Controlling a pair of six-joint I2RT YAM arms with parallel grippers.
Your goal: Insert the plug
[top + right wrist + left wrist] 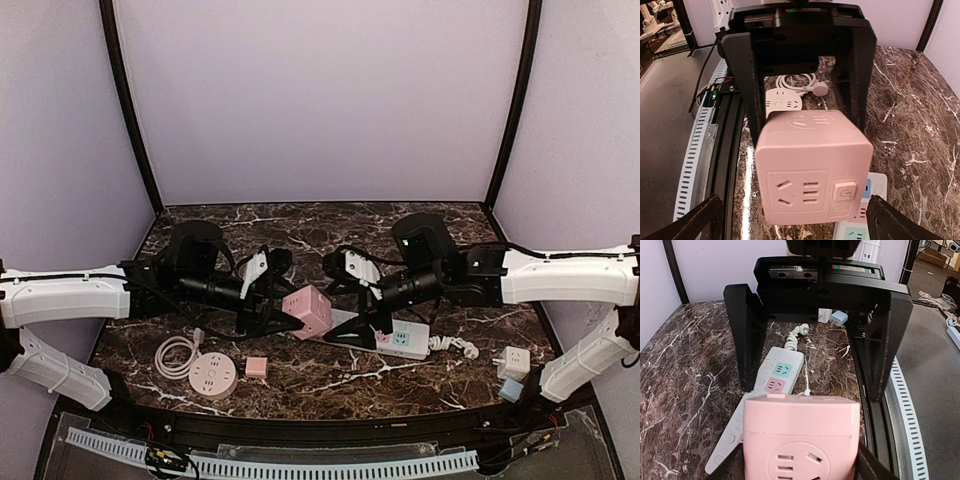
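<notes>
left claw is clamped on the pink cube socket, one black finger on each of two opposite sides, over the middle of the dark marble bench; the cube's underside is clear of the bench. right claw faces it from the other side with its jaws spread wide, gripping nothing, the cube just ahead of its fingertips and no contact visible. the cube's face toward the right wrist camera carries one outlet and a round push button; the face toward the left wrist camera carries another outlet. white power strip lies flat on the bench below the right claw, just beside the cube, with a green and a pink outlet panel on top; its curled cord runs off towards the right arm's base. white plug sits on the bench near that base, well apart from the cube and held by neither claw, a small blue block just in front of it. round pink socket and a coiled white cable lie near the left arm's base, a small pink block just beside them
</notes>
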